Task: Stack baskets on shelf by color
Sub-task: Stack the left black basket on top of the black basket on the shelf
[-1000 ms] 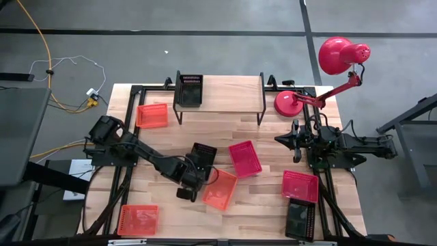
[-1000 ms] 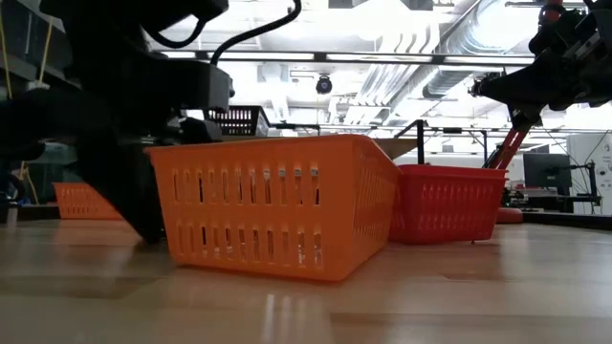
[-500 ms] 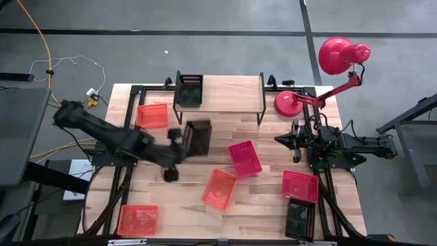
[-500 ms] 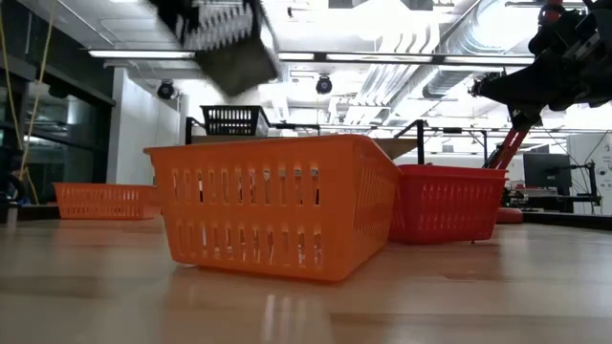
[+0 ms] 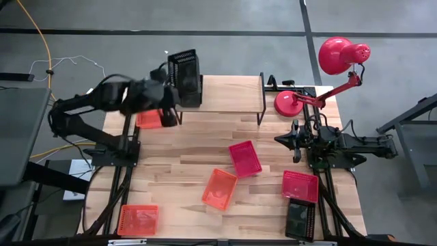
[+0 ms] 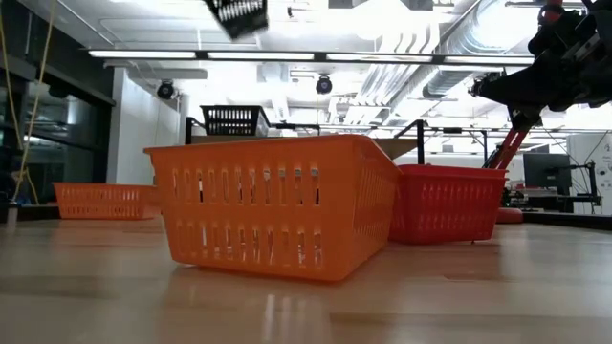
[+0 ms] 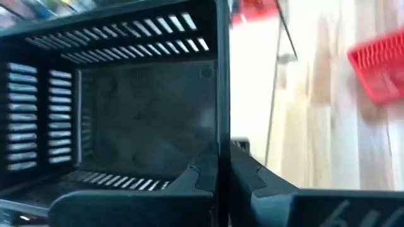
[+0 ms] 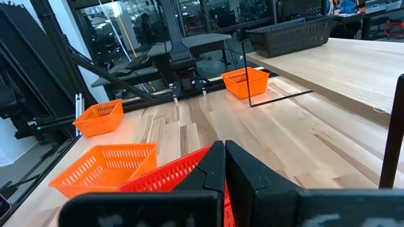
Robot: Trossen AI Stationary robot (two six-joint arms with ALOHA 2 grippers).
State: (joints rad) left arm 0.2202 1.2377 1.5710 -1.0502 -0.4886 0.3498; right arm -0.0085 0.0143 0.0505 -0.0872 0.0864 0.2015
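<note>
On the high view's left, the left gripper is raised over the left end of the shelf, its fingers clamped on the wall of a black basket, which hangs tilted in the air above another black basket standing on the shelf's left end. The left wrist view looks into the carried basket's slotted inside, with the fingers pinching its wall. An orange basket lies on the table just left of the shelf, another at the near left corner, a third mid-table. A pinkish-red basket sits beside it, another farther right, touching a black basket. The right gripper waits at the right edge near the red desk lamp, fingers pressed together.
</note>
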